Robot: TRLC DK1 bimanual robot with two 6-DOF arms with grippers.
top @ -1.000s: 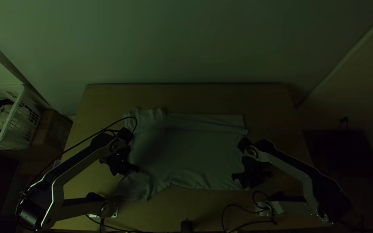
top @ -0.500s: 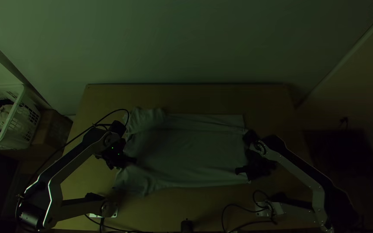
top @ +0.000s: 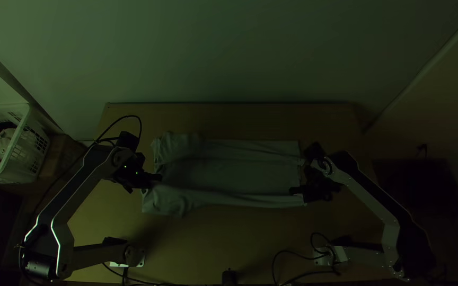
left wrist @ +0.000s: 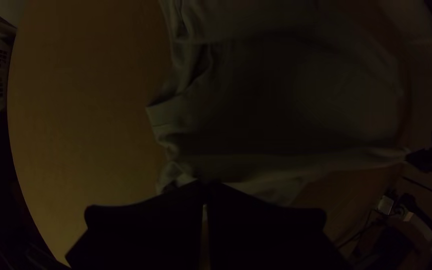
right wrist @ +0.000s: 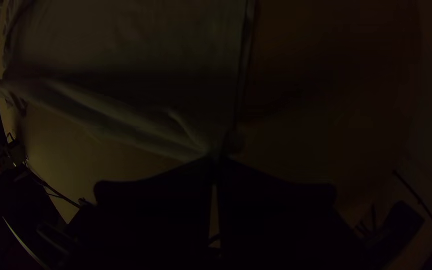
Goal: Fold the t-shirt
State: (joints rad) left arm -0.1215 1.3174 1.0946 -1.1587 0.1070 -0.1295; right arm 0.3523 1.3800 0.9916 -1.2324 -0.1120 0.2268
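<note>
- t-shirt [top: 229, 175]: on the table [top: 229, 243], mostly between the 2 grippers; body spread, both long sides drawn inward;
- far strip [top: 255, 150]: lies lengthwise beyond both grippers, turned in over the body; reads as 1 side fold done, fairly straight, though bunched at the end beyond the left gripper;
- near strip [top: 239, 198]: runs from the left gripper across to the right gripper, raised and pulled taut between them; by my judgement the 2nd side fold, in hand and not finished;
- left gripper [left wrist: 205, 185]: fingers together, clamped on the near strip's end; loose, crumpled cloth just beside it, on the near side;
- right gripper [right wrist: 217, 161]: fingers together, clamped on the near strip's other corner, at the hem end;
- left to do, as I judge it: lay the near strip flat, release, then the crosswise folds; roughly 1/2 way, perhaps a bit under;
- watch: crumpled cloth near the left gripper could fold in as a lump; uneven lowering could skew the strip;
- laundry basket [top: 21, 153]: well apart from the left gripper, out past the table's side; cloth inside.
</note>
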